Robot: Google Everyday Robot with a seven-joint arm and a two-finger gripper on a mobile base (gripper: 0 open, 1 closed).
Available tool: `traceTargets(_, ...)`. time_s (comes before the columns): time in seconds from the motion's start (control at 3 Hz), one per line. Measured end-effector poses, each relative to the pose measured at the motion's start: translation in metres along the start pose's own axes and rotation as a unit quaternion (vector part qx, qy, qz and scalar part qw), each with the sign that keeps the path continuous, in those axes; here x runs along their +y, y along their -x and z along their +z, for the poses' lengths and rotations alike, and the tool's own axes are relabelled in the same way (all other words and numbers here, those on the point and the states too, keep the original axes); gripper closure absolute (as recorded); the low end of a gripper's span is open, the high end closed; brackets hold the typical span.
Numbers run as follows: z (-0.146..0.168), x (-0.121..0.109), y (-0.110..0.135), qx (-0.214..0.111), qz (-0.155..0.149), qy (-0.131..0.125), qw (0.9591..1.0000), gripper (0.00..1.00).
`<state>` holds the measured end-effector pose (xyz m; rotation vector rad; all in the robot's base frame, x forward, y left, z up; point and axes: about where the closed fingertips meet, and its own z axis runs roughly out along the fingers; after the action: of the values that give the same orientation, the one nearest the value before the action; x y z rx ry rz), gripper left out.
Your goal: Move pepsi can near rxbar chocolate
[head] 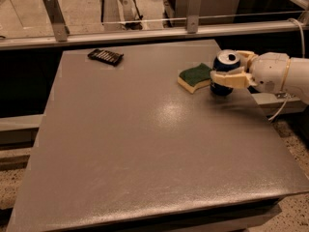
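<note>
The grey table bears rxbar chocolate far-left and sponge right; hand holds pepsi can beside the sponge.

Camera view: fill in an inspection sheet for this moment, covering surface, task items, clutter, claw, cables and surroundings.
Surface: grey matte table, with a glare patch right of the middle.
Job's things: pepsi can upright near the right edge; rxbar chocolate lying flat near the far left corner, well apart from the can.
Clutter: green-topped yellow sponge just left of the can.
Claw: the claw reaches in from the right and is closed around the pepsi can, one finger in front and one behind.
Cables: white cable hanging below the arm, off the table's right side.
Surroundings: metal rail with upright brackets behind the table; speckled floor below.
</note>
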<state>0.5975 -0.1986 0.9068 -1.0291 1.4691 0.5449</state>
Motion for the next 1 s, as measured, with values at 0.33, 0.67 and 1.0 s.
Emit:
traceTargets(0.33,0.0002,-0.0136,-0.0141,-0.015,0.015,-0.008,0.9997,0.84)
traceTargets(0.67,0.0019,-0.0194,-0.0237,-0.025,0.032,-0.012,0.9991,0.61)
traceTargets(1.0,0.0020,-0.0205,-0.0241,-0.028,0.036,-0.012,0.9989,0.38)
